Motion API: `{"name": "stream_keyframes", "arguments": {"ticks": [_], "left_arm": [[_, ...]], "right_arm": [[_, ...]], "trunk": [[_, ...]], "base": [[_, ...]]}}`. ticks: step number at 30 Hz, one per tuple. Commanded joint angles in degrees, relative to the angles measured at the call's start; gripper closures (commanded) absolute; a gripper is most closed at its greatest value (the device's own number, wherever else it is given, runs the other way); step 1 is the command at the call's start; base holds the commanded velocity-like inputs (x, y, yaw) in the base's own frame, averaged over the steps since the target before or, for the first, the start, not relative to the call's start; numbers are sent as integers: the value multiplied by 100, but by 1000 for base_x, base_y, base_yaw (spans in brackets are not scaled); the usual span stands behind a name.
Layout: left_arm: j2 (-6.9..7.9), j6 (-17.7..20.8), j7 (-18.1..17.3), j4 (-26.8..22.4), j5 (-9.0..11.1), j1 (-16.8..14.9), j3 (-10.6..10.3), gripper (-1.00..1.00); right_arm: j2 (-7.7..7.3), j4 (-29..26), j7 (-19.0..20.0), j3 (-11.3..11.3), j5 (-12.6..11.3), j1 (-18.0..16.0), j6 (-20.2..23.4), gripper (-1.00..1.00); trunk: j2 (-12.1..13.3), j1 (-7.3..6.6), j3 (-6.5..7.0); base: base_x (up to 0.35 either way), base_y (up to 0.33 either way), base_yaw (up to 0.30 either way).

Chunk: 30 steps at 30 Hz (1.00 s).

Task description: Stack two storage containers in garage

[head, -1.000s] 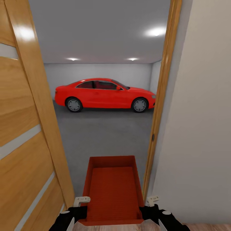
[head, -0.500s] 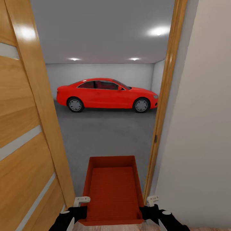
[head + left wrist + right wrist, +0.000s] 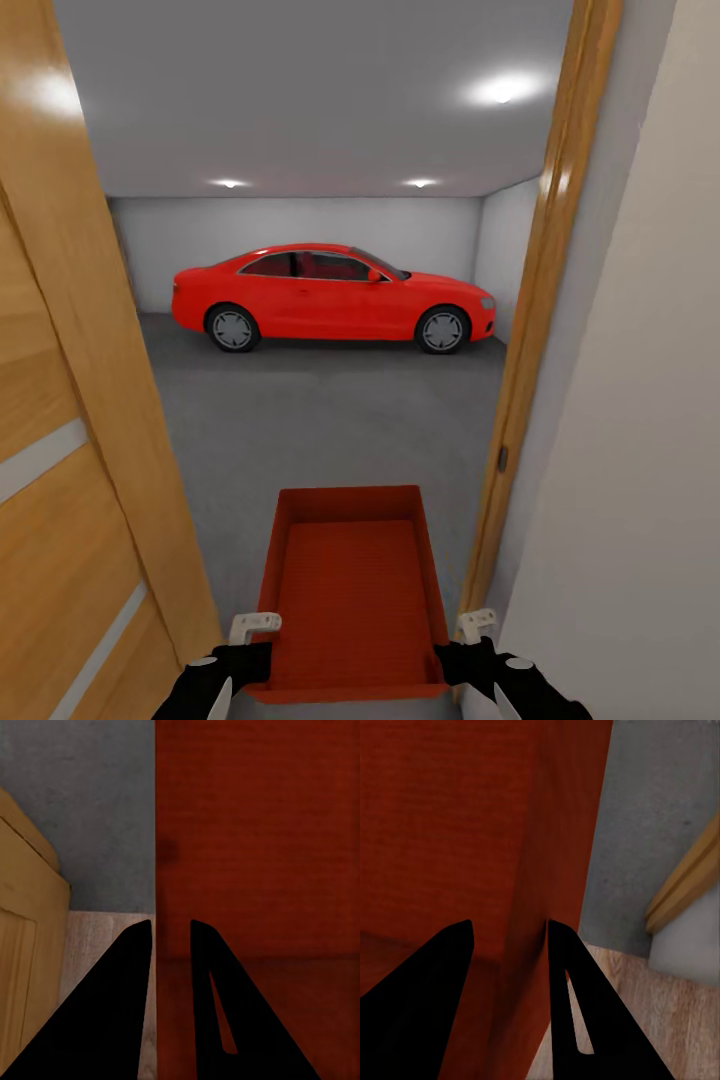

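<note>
Both end effectors carry one storage container at lower centre: my left end effector is pinched on its left wall, my right end effector on its right wall. Its long axis points straight ahead through the doorway, between door and door frame. Ahead lie the garage floor and red car. I judge the fit tight.

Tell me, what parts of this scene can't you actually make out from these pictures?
- Storage container: in the head view its underside and near wall are hidden by its own body and the frame's bottom edge.
- Red car: its far side is hidden by its own body.
- Garage floor: its left part is hidden by the wooden door.
- Left end effector and right end effector: the arms are cut off by the bottom edge.
</note>
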Motion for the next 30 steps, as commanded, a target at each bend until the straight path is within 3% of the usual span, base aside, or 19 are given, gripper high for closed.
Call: {"name": "stream_keyframes", "arguments": {"ticks": [1, 23, 30], "left_arm": [[118, 34, 112, -2, -153, -3, 51, 100], [106, 27, 112, -2, -153, -3, 51, 100], [108, 27, 112, -2, -153, -3, 51, 100]], "right_arm": [[-4, -26, 528, 104, -56, -1, -205, 100], [-4, -26, 505, 104, -38, 1, -205, 100], [-4, -26, 498, 104, -37, -1, -205, 100]], "trunk": [[-8, 4, -10], [-8, 4, -10], [-8, 4, -10]], "base": [[234, 0, 0], [97, 64, 0], [290, 0, 0]]}}
